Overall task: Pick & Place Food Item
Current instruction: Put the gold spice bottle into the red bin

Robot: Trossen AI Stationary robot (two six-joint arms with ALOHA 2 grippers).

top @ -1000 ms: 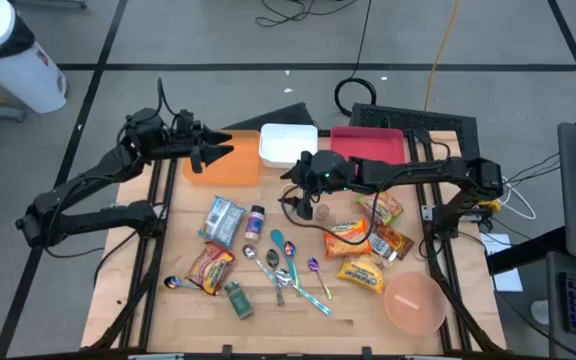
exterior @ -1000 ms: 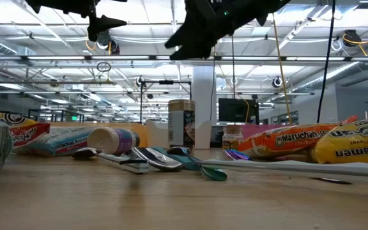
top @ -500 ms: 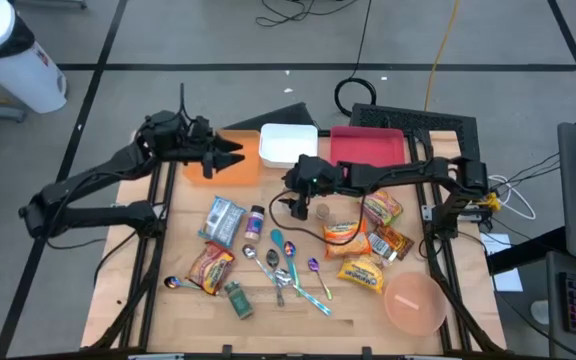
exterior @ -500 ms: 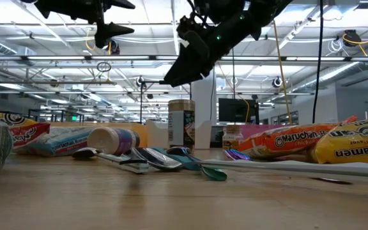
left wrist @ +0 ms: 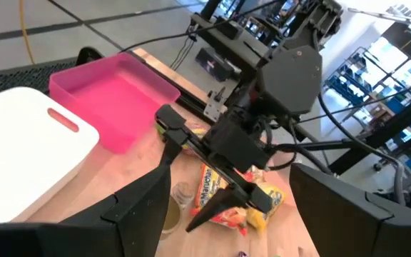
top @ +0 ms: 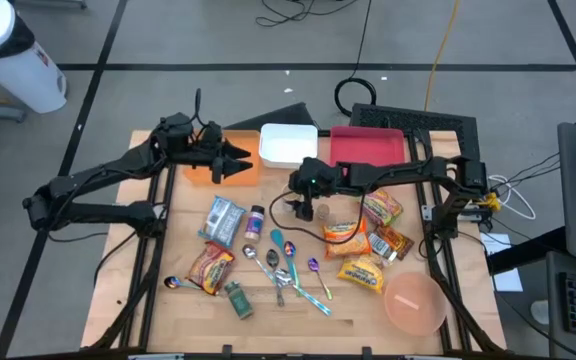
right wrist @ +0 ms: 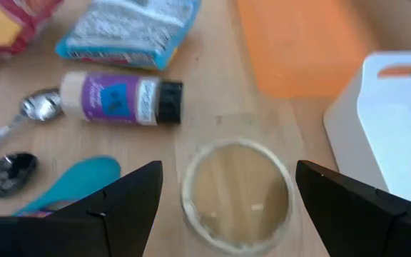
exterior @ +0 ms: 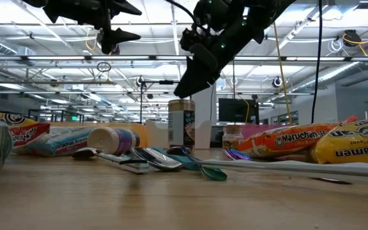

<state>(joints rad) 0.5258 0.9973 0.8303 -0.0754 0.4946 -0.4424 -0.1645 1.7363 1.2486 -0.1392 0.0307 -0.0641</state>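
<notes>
High view: the right tool (top: 303,207) hung above the middle of the wooden surface (top: 168,250), directly over a small clear round jar with a tan lid (top: 320,211) standing upright beside the ramen packets (top: 348,235). The left tool (top: 236,160) hovered over the flat orange tray (top: 200,172) at the far left of the surface, well apart from the jar. The right arm was clearly the nearer of the two.

Low view: the right tool (exterior: 183,89) pointed steeply downward with its tips above the jar (exterior: 181,122) and not touching it. The left tool (exterior: 128,22) was higher and off to one side.

Left wrist view: the left tool (left wrist: 227,235) had its fingers (left wrist: 143,214) spread wide and held nothing. It looked across at the right arm.

Right wrist view: the right tool (right wrist: 237,207) had its fingers (right wrist: 116,203) spread wide and empty, one on each side of the jar (right wrist: 237,198). The round lid sat centred in the gap, so the jar's upright axis lay straight below. A plain vertical descent should have sufficed for the grasp. A purple-labelled bottle (right wrist: 120,98) lay on its side near the jar.
</notes>
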